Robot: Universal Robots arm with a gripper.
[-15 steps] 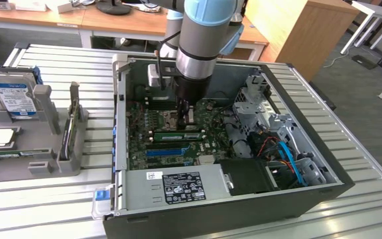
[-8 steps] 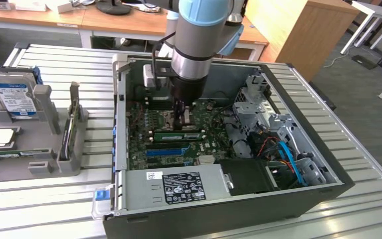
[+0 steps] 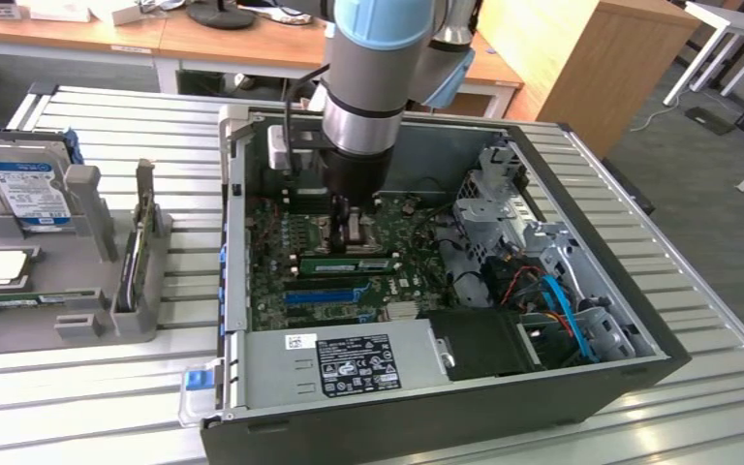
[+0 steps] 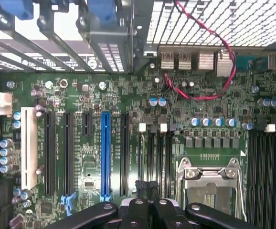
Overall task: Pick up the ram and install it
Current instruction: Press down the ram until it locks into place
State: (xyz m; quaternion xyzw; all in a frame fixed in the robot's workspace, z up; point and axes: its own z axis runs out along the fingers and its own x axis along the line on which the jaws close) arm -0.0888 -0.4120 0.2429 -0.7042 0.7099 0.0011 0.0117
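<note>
Your fingers (image 4: 147, 191) are closed together with nothing between them, hanging inside the open computer case (image 3: 579, 174) just above the motherboard (image 4: 128, 90). In the wrist view you see their black tips pressed side by side, with the black linkage arms spreading out behind them. Right beside the fingers on one side lies the silver processor socket (image 4: 209, 179) with its metal latch frame; on the other side, a little farther off, runs the blue expansion slot (image 4: 105, 152), flanked by black slots and, beyond those, a white slot (image 4: 28, 148). Ahead of the fingers a red wire (image 4: 209, 57) loops across the board toward the rear connector blocks. In the exterior view the arm (image 3: 372, 87) reaches straight down into the case, and the ram (image 3: 344, 263) sits on the motherboard just in front of the fingers, a slim green strip with a pale label, lying along the memory slots and well apart from the fingers' grip; whether it is fully seated you cannot tell. Farther from the fingers, past the ram, the power supply (image 3: 346, 363) with its black label fills the near end of the case. Out on the slatted tabletop (image 3: 75, 397), far from the fingers, a grey holder (image 3: 101, 310) carries a hard drive (image 3: 23, 189) with a blue label.
</note>
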